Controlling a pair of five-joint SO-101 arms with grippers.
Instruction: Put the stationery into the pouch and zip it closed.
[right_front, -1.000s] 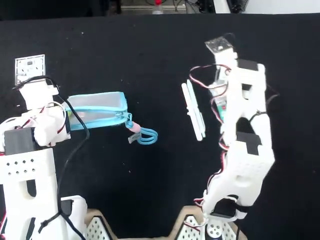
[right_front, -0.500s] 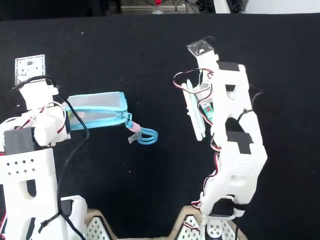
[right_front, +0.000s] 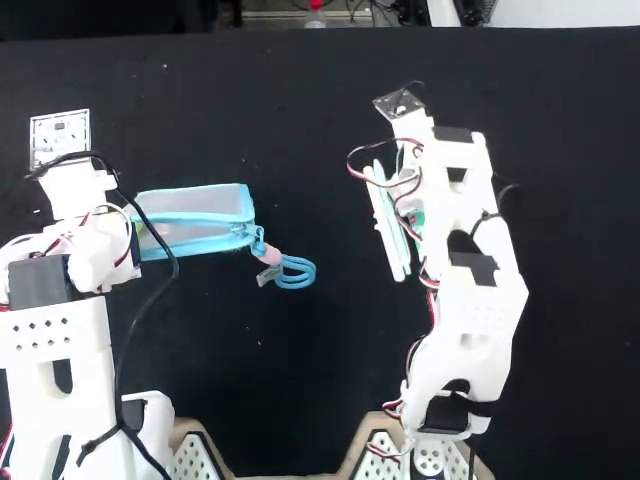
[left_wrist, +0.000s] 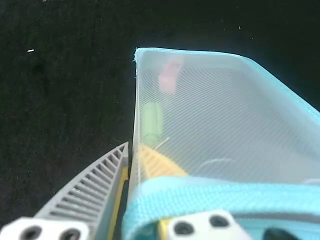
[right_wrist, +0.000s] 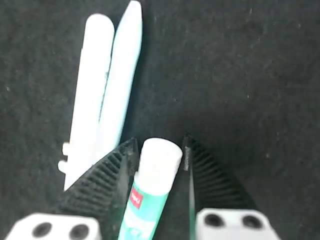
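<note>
A light-blue mesh pouch (right_front: 195, 230) lies at the left of the black table, its zipper pull with a pink tab and blue loop (right_front: 285, 270) pointing toward the middle. My left gripper (right_front: 133, 232) is shut on the pouch's left end; in the left wrist view the pouch (left_wrist: 215, 130) shows pink and green items through the mesh beside the left gripper (left_wrist: 131, 155). Two white pens (right_front: 388, 225) lie side by side at centre right. My right gripper (right_wrist: 157, 145) is part open around a glue stick (right_wrist: 155, 167) with a white cap and green body, right beside the pens (right_wrist: 107, 95).
A small white square plate sits on the end of my left arm at the far left back. Open black tabletop stretches between the pouch and the pens. The right arm's white body (right_front: 470, 290) hangs over the area right of the pens.
The right arm swung left with the glue stick, ending beside the pens. The left arm and the pouch stayed still.
</note>
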